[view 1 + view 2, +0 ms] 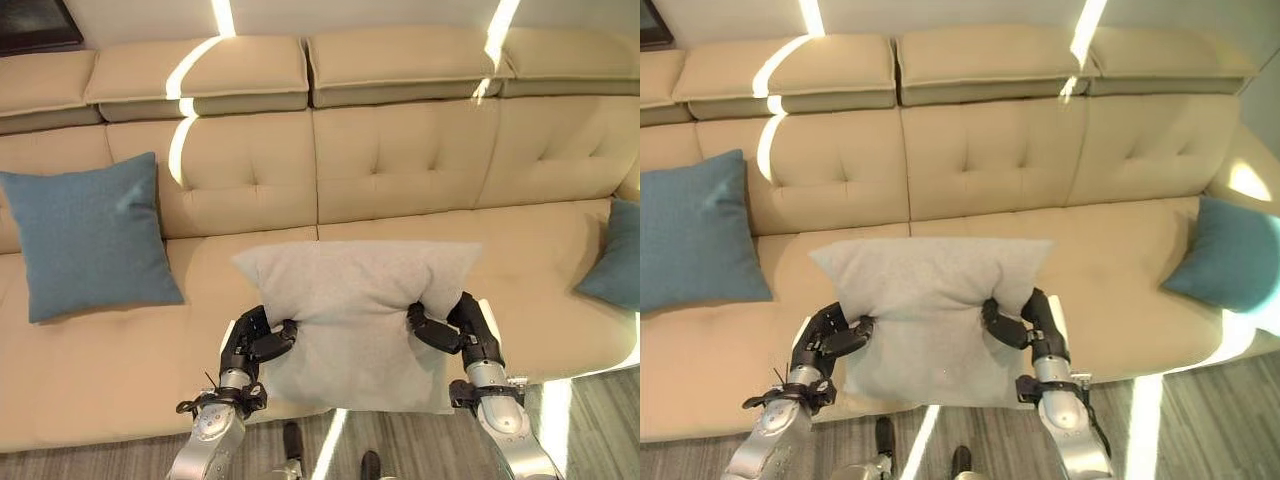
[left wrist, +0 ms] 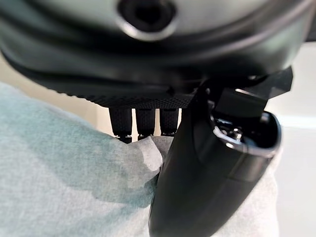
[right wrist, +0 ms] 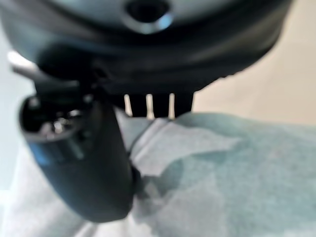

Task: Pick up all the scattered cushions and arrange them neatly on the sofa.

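A pale grey square cushion [image 1: 355, 310], pinched at both side edges by the left hand [image 1: 256, 343] and right hand [image 1: 452, 327], hides their fingertips underneath.

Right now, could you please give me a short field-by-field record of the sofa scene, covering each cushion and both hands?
held item: grey cushion, over the front of the seat
left hand: pinching the grey cushion's left side
right hand: pinching its right side
blue cushion, left: leaning upright against the backrest
blue cushion, right: at the sofa's right end
sofa: beige, tufted back
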